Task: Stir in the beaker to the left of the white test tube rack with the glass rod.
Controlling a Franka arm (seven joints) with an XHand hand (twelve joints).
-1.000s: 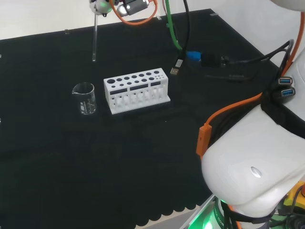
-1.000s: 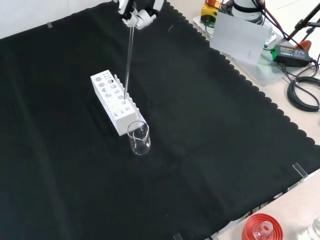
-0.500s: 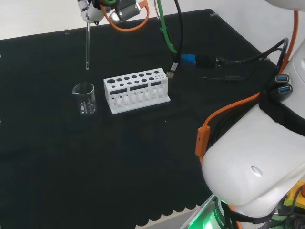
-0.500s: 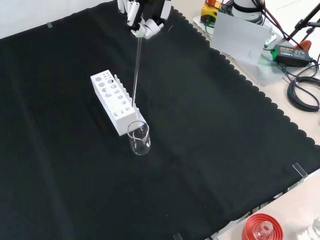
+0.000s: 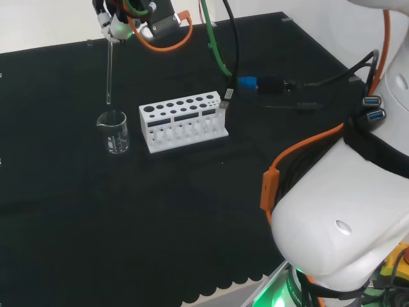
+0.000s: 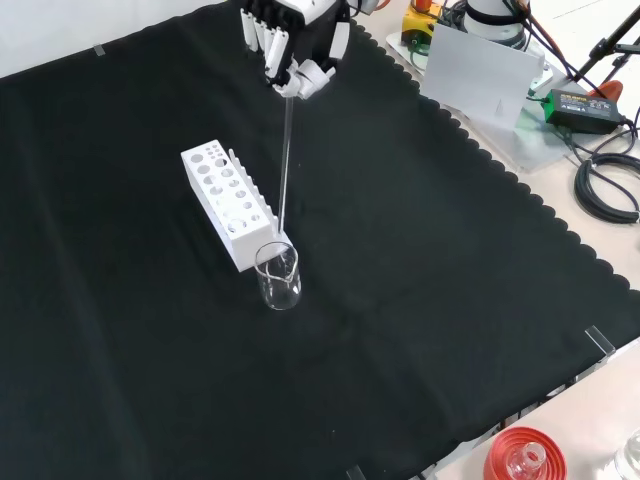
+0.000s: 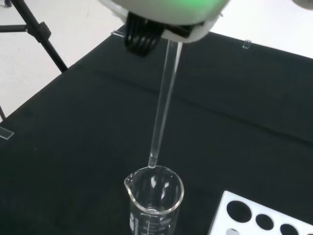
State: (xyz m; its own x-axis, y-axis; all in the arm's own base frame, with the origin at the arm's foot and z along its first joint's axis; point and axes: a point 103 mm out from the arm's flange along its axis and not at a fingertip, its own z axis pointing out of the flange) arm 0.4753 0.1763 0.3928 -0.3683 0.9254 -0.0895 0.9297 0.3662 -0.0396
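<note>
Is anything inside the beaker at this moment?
The beaker looks empty: no liquid shows. The glass rod, pinched by the hand, hangs with its tip just above the rim, not yet inside. The beaker's lowest part is cut off in the wrist view.

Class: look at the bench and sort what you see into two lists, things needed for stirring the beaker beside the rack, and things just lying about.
Belongs to the job:
- hand, shut on the rod
- glass rod, tip just above the beaker
- beaker
- white test tube rack, the landmark

Lying about:
- red ribbed stand at the bench edge
- cables beside the black cloth
</note>
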